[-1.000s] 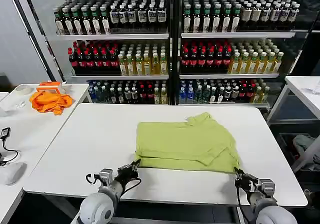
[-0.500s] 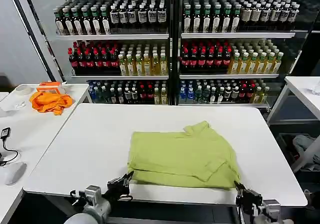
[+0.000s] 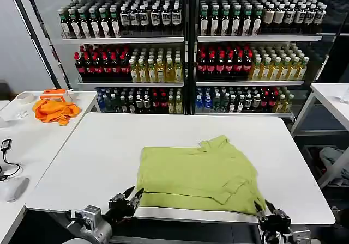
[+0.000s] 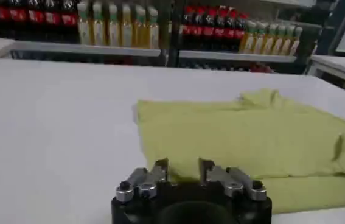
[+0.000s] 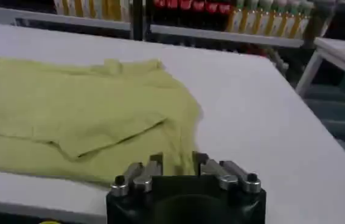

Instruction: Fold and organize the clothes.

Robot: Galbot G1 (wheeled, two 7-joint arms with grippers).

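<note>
The clothes are one light yellow-green T-shirt (image 3: 196, 170), folded into a rough rectangle on the white table (image 3: 92, 146) with its near edge close to the table's front edge. My left gripper (image 3: 132, 192) sits at the shirt's near left corner. In the left wrist view the gripper (image 4: 183, 163) is open, and the shirt (image 4: 251, 134) lies below and beyond the fingers. My right gripper (image 3: 263, 207) is at the near right corner. The right wrist view shows it (image 5: 177, 157) open too, with the edge of the shirt (image 5: 69, 109) below and beyond its fingers.
A bright orange cloth (image 3: 54, 110) and a tape roll (image 3: 24, 97) lie on the side table at the left. A mouse (image 3: 13, 188) sits nearer on that table. Shelves of bottles (image 3: 185, 53) stand behind. Another white table (image 3: 332, 94) is at the right.
The shirt has slid toward the front edge and a little left. Both grippers have drawn back with it to the table's front edge.
</note>
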